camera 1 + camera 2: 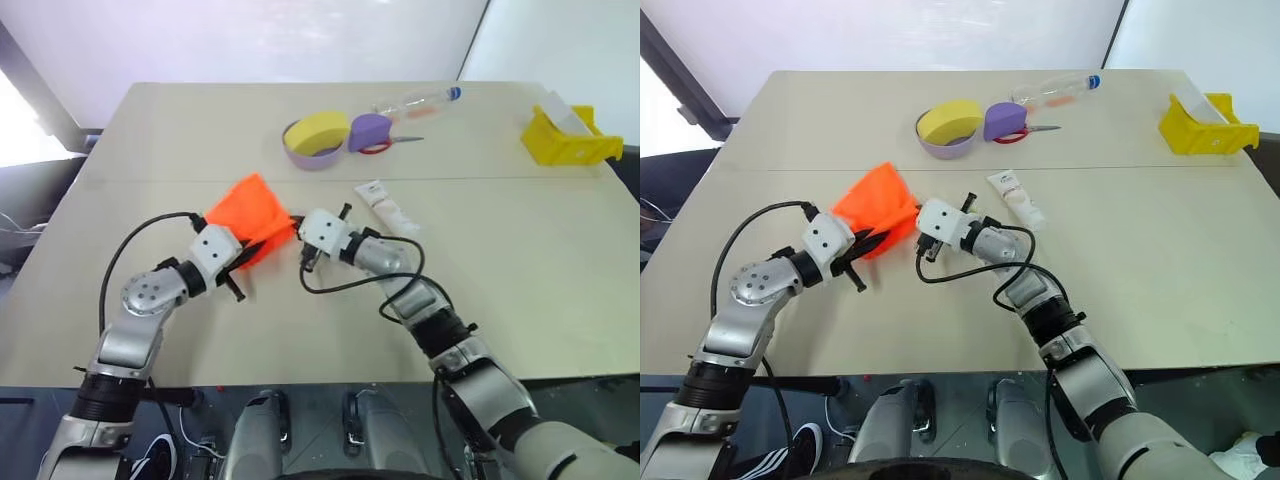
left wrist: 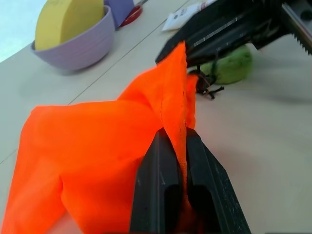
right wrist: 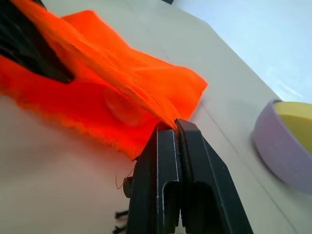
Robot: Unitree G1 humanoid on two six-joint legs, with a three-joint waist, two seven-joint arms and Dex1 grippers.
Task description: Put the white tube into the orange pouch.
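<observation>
1. The table (image 1: 520, 290) is carrying everything, a wide beige top with a seam running across it.
2. The orange pouch (image 1: 250, 215) is sitting near the middle of the table, bunched and lifted off the surface, stretched between the two grippers.
3. The left gripper (image 2: 178, 146) is pinching the pouch's fabric edge, its two black fingers closed tightly on a raised fold; in the head views it is reaching in from the robot's left side of the pouch (image 1: 240, 262).
4. The right gripper (image 3: 176, 129) is clamping the opposite edge of the pouch, its fingers pressed together with only a thin strip of orange cloth between them; in the head views it is meeting the pouch on its right side (image 1: 298, 232).
5. The yellow bin (image 1: 568, 140) is standing at the far right edge of the table.
6. The lavender bowl (image 1: 312, 155) is sitting toward the far side with a yellow sponge (image 1: 318, 130) inside it.
7. The clear bottle (image 1: 418, 101), blue-capped, is lying on its side beyond the bowl.
8. The purple object (image 1: 370, 130) is resting just beside the bowl, touching the red-handled scissors (image 1: 385, 145).
9. The white tube (image 1: 386, 207) is lying flat on the table, just right of the right gripper and apart from the pouch, untouched.
10. The green charm (image 2: 234, 66) is lying on the table by the pouch's corner, on its black cord.
</observation>
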